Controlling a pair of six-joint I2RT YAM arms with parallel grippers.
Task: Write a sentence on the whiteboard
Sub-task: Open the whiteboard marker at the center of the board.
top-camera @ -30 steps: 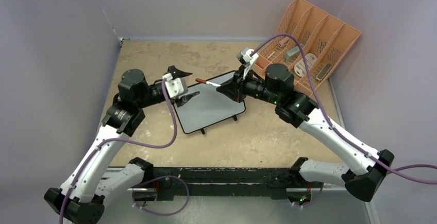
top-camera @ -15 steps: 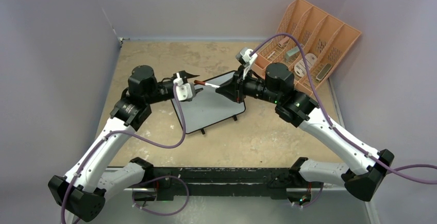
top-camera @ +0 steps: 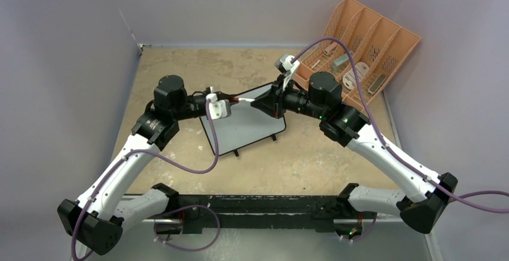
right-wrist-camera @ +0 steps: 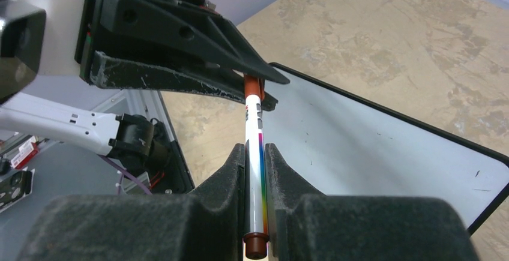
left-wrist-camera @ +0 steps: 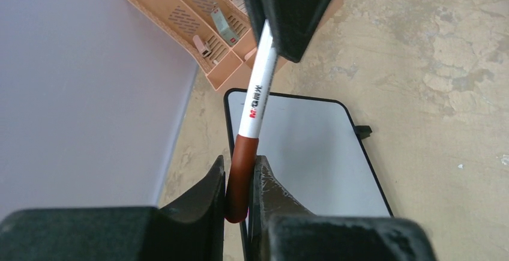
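The task is only getting under way. The whiteboard (top-camera: 243, 128) is lying flat on the table (top-camera: 180, 69) between the two arms, and its white face is nearly blank, with only a few tiny dark marks, so the whole sentence is yet to be written. The work in hand looks like uncapping. The right jaws are clamping the white barrel of the marker (right-wrist-camera: 254, 147) and holding it above the far edge of the board, its capped end pointing toward the left arm. The left jaws are standing narrow, pinching the red-brown cap (left-wrist-camera: 240, 177) on both sides. The cap is sitting fully on the barrel, so the pull-off, the lowering of the tip to the board and every stroke are remaining to be done. The peach desk organizer (top-camera: 366, 33) is leaning in the far right corner, well apart from all this.

Compared with a second ago, the left arm is reaching farther right. Back then its jaws were gaping wide and hanging well short of the marker, over the board's left corner. Half a second ago they were close beside the cap and partly narrowed. Now they are gripping it. The right arm, the marker and the whiteboard are staying almost exactly where they were.
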